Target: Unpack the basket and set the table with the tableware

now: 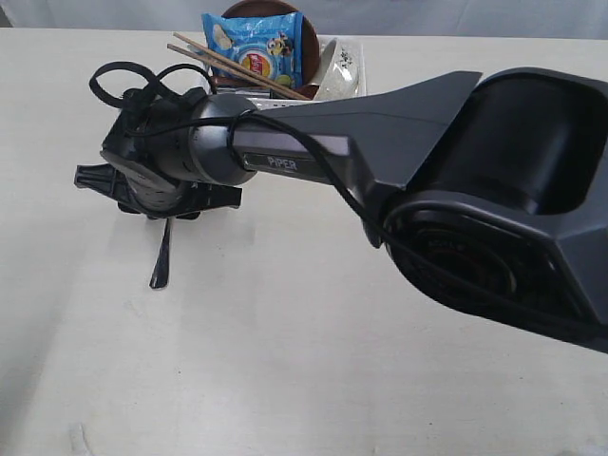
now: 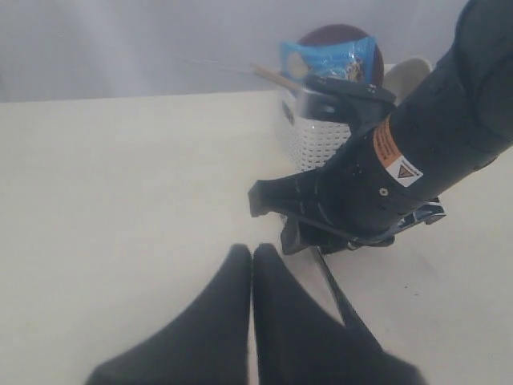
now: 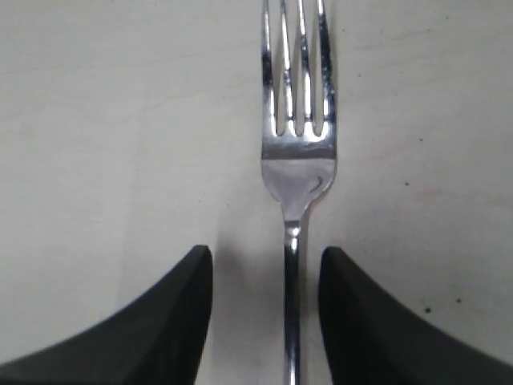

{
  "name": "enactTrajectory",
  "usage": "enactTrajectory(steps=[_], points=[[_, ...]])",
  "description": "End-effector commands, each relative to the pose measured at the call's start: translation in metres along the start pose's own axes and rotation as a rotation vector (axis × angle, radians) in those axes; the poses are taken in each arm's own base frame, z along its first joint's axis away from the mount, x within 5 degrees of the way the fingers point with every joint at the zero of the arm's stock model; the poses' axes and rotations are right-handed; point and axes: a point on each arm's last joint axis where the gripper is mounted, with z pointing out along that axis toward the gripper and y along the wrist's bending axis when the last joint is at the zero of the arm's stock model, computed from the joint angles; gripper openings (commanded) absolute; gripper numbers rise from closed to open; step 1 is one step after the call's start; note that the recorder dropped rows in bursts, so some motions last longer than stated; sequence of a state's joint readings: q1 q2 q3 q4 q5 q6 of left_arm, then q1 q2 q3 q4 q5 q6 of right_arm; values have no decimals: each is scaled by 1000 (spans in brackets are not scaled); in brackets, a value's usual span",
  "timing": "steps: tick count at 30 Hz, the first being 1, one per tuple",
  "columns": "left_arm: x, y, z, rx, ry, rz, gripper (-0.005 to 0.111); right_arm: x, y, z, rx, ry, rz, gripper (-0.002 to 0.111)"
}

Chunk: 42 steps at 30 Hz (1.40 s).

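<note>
**One fork (image 3: 298, 172) on the surface (image 1: 285, 380), the rest left in the basket (image 2: 314, 146)**

The fork is shown lying on the surface, its handle between the parted fingers (image 3: 144, 329) of the right hand (image 3: 264, 257), by which nothing is gripped. The left hand (image 2: 252, 253) is held clenched and empty nearby. The chopsticks (image 1: 233, 65) and a chip bag (image 1: 256, 47) are seen in the basket. A skewed setting is judged possible: the handle could be clipped if the hand is raised off-line.
</note>
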State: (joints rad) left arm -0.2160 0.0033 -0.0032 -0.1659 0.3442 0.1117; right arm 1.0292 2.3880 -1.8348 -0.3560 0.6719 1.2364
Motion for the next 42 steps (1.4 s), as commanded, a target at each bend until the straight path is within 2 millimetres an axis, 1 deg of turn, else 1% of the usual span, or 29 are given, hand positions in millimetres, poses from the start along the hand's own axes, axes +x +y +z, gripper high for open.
enactTrajectory(steps=[1, 3, 6, 9, 12, 13, 14, 17, 18, 19, 20, 21, 22, 23, 24, 28, 31, 33, 36, 38, 42], points=[[1, 0, 0, 5, -2, -1, 0, -8, 1, -16, 0, -13, -54, 42], [1, 0, 0, 5, -2, -1, 0, -18, 5, -37, -29, -52, -99, 42], [1, 0, 0, 5, -2, -1, 0, -33, 11, -71, -75, -113, -224, 42], [1, 0, 0, 5, -2, -1, 0, -45, 15, -107, -109, -172, -385, 42], [1, 0, 0, 5, -2, -1, 0, -57, 12, -145, -102, -220, -556, 42], [1, 0, 0, 5, -2, -1, 0, -66, 6, -168, -81, -242, -641, 42], [1, 0, 0, 5, -2, -1, 0, -71, 1, -178, -67, -250, -680, 42], [1, 0, 0, 5, -2, -1, 0, -84, -16, -201, -8, -248, -746, 42], [1, 0, 0, 5, -2, -1, 0, -94, -30, -210, 40, -235, -785, 42], [1, 0, 0, 5, -2, -1, 0, -100, -38, -213, 65, -223, -787, 42], [1, 0, 0, 5, -2, -1, 0, -109, -53, -216, 112, -196, -780, 42], [1, 0, 0, 5, -2, 1, 0, -114, -61, -214, 134, -178, -775, 42], [1, 0, 0, 5, -2, 1, 0, -124, -74, -212, 155, -159, -754, 42], [1, 0, 0, 5, -2, 1, 0, -135, -86, -208, 145, -147, -720, 42], [1, 0, 0, 5, -2, 1, 0, -140, -93, -204, 137, -141, -693, 42], [1, 0, 0, 5, -2, 1, 0, -175, -137, -189, 57, -131, -476, 42], [1, 0, 0, 5, -2, 1, 0, -192, -166, -175, 71, -132, -388, 42], [1, 0, 0, 5, -2, 1, 0, -198, -175, -170, 81, -138, -370, 42], [1, 0, 0, 5, -2, 1, 0, -200, -177, -156, 85, -138, -371, 42], [1, 0, 0, 5, -2, 1, 0, -202, -175, -148, 76, -141, -379, 42], [1, 0, 0, 5, -2, 1, 0, -204, -161, -134, 28, -125, -412, 42]])
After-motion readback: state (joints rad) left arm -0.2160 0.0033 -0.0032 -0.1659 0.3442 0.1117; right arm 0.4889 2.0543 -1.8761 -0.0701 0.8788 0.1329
